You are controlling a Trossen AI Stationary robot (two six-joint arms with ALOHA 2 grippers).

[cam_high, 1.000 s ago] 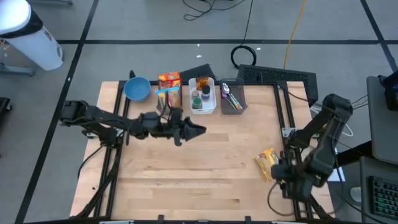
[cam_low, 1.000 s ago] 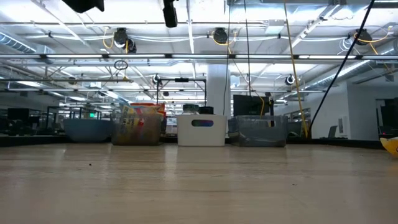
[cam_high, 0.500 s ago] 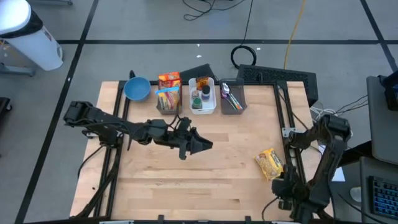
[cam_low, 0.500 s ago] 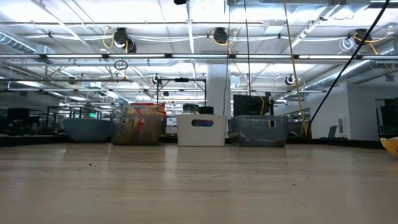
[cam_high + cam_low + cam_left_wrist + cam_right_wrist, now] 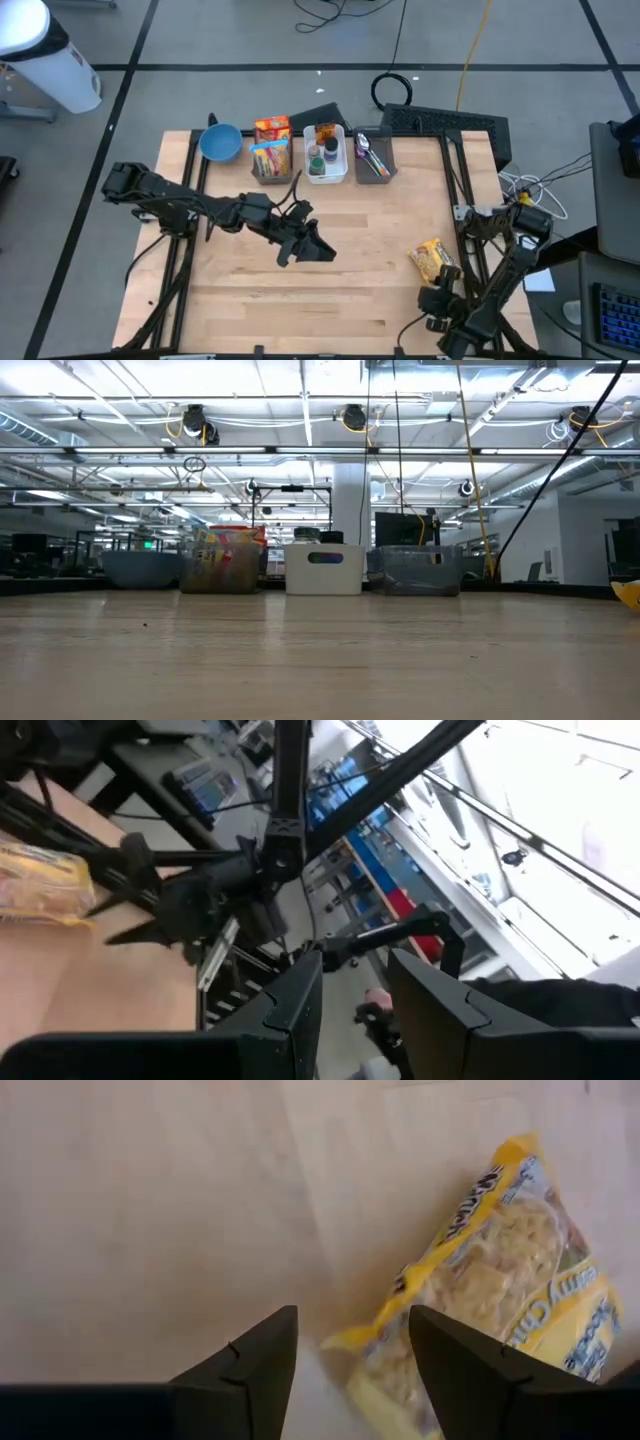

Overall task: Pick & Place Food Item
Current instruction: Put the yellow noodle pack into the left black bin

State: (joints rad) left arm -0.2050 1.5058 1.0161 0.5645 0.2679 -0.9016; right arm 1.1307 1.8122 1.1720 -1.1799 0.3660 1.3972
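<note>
The food item, a yellow packet of noodles (image 5: 431, 262), lies flat on the wooden table near its right edge. It also shows in the right wrist view (image 5: 500, 1280), in the left wrist view (image 5: 40, 885) and at the low view's right edge (image 5: 628, 592). My right gripper (image 5: 433, 299) is open and empty, just on the near side of the packet, and its fingers (image 5: 352, 1320) point at the packet's near end. My left gripper (image 5: 323, 251) is open and empty above the table's middle, and its fingers (image 5: 355, 1005) point toward the right arm.
Along the far edge stand a blue bowl (image 5: 220, 142), a bin of snack packs (image 5: 271, 158), a white bin with bottles (image 5: 326, 155) and a clear bin with cutlery (image 5: 372, 155). Bare wood (image 5: 300, 300) lies toward the near edge.
My left gripper has gone from beside the far bins toward the table's near edge. My right arm has lowered its gripper, which now sits on the near side of the packet. The packet has not moved.
</note>
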